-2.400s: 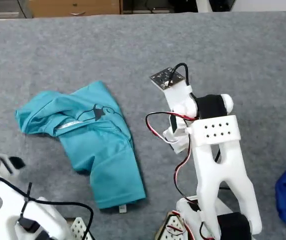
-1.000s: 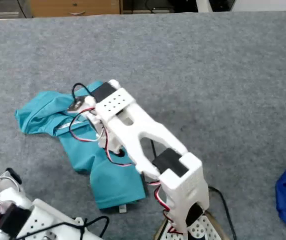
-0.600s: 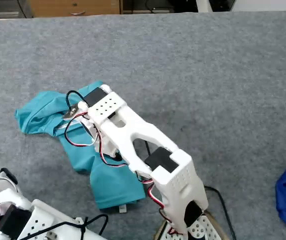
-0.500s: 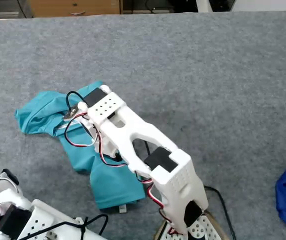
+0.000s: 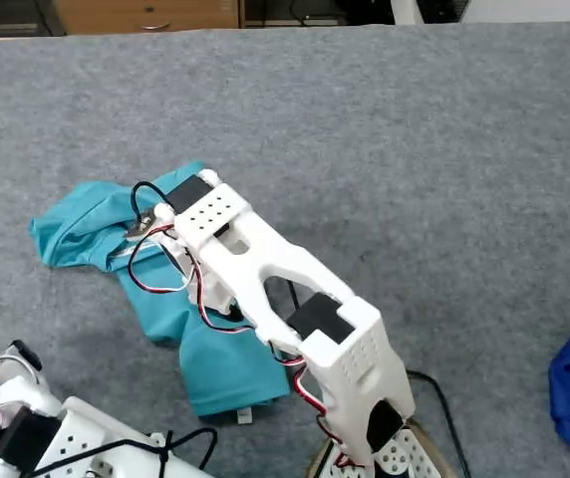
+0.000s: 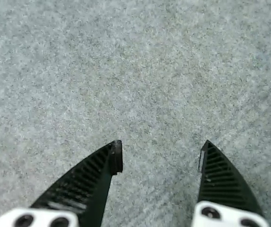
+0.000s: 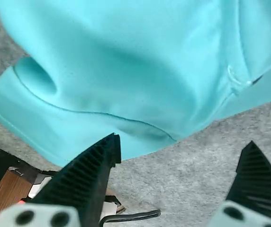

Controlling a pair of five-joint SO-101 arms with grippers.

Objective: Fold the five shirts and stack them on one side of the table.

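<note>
— Right gripper (image 7: 183, 142) gapes wide, empty, above the teal shirt (image 5: 86, 224) crumpled left of centre on the table (image 5: 415, 129); left gripper (image 6: 160, 143), also spread and empty, hangs over bare table.
— I'd pinch one edge layer, then spread it flat. High view gives part of its outline; right wrist view, the hem (image 7: 55, 132) close up.

The shirt (image 5: 76, 224) lies on the surface (image 5: 415, 149), left of the middle and towards the near edge. The right arm (image 5: 265, 269) rises from the near edge and leans leftward across the shirt, so the right tool (image 7: 183, 141) hangs above the cloth with its fingers spread. The left arm (image 5: 26, 428) sits at the near left corner, in front of the shirt; the left tool (image 6: 161, 143) is over bare surface, fingers apart. Another garment (image 5: 569, 383) lies at the right edge, well apart from the shirt. A cabinet (image 5: 145, 15) stands behind the far edge.
</note>
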